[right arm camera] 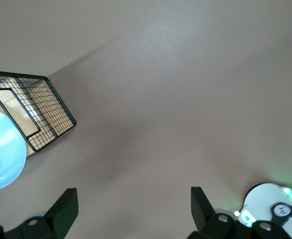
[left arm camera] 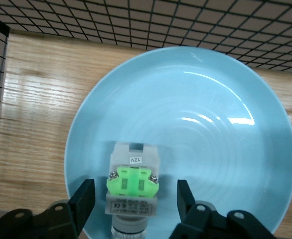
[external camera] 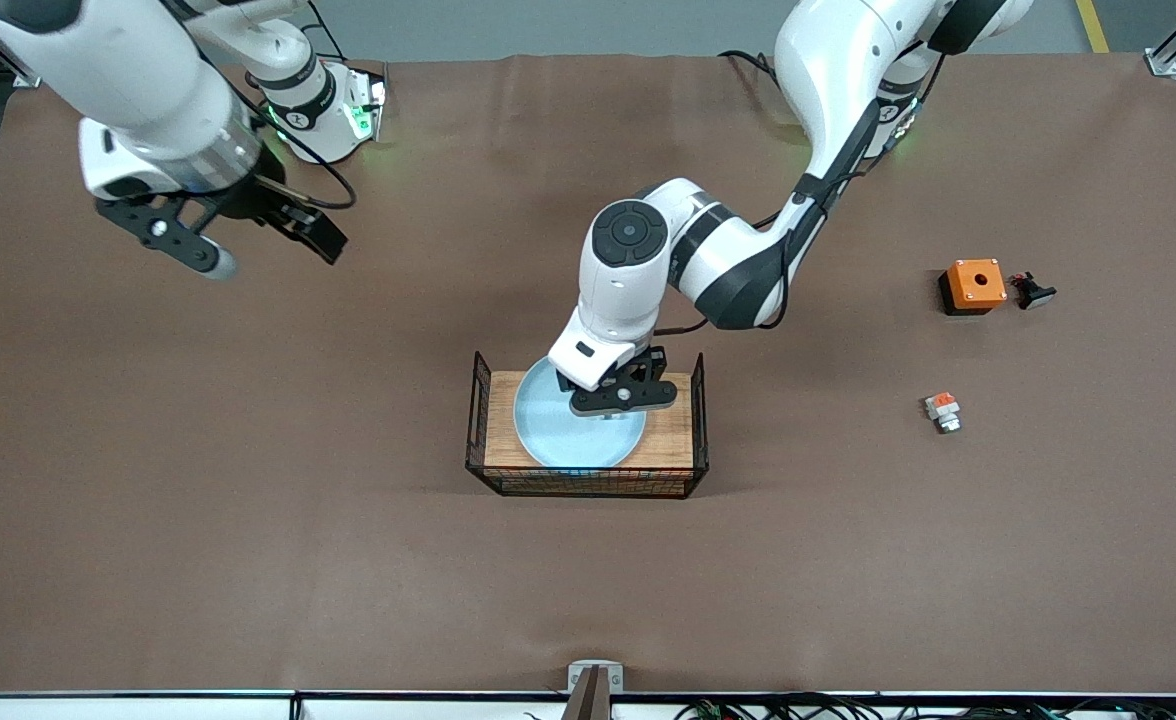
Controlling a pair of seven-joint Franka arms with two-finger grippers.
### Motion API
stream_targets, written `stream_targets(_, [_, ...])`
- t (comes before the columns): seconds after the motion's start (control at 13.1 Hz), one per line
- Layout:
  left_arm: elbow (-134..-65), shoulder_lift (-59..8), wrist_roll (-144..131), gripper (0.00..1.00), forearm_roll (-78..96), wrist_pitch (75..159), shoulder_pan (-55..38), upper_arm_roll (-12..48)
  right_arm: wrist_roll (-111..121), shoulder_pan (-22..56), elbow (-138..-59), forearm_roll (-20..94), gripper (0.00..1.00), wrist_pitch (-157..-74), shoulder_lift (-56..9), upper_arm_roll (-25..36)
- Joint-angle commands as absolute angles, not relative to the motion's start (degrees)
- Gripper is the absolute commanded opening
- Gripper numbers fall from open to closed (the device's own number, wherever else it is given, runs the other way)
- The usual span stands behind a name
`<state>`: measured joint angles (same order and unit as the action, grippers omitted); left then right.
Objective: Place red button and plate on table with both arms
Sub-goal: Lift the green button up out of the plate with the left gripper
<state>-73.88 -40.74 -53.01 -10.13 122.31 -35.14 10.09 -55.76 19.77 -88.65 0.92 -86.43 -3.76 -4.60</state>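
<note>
**Pale blue plate, green-blocked button, fingers either side**

Front view: the light-blue plate [external camera: 568,425] lies on a wooden board [external camera: 673,425] with black wire ends, mid-table [external camera: 248,500]. The left gripper [external camera: 620,398] is low over the plate's rim, hiding the button. The right gripper [external camera: 248,240] is moving in the air over the right arm's end, jaws spread wide. An orange box [external camera: 974,284] and an orange-blocked button unit [external camera: 942,410] sit toward the left arm's end.

Left wrist view: the red button [left arm camera: 132,186], white-grey with a bright green block, rests on the plate [left arm camera: 210,129]. The left gripper [left arm camera: 135,199] straddles it, fingers [left arm camera: 83,199] partly apart, a gap on each side.

Right wrist view: the right gripper [right arm camera: 131,209] is wide and empty over bare table.

Judgement: the button pickup is in hand. Next the fingers must meet the unit squarely, then lift without dragging the plate.
</note>
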Motion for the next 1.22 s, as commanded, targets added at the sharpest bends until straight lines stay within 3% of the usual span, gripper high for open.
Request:
stream_targets(0.0, [-72.51, -41.48, -53.26, 0.35, -11.77, 122.34, -36.56, 9.23, -61.24, 22.67, -88.15, 1.05, 1.00, -88.15, -5.53, -4.13])
stream_targets(0.15, [-72.51, -41.14, -53.17, 0.10, -13.96, 121.91, -36.56, 9.23, -65.98, 25.04, -88.15, 1.05, 1.00, -89.20, -7.11, -4.04])
stream_targets(0.3, [-72.51, -39.91, -53.26, 0.01, -14.06, 120.33, -36.65, 9.23, -68.37, 26.36, -88.24, 1.05, 1.00, -90.35, -8.17, -4.13])
stream_targets(0.69, [-72.42, -30.51, -53.09, 0.01, -13.71, 108.39, -34.20, 9.23, -68.91, 26.72, -87.54, 3.32, 0.97, -90.53, -10.19, -4.04])
stream_targets(1.14, [-74.79, -21.46, -39.24, 0.01, -7.85, 99.05, -19.98, 9.84, -72.22, 29.53, -87.36, 3.95, 0.97, -90.88, -12.21, -3.96])
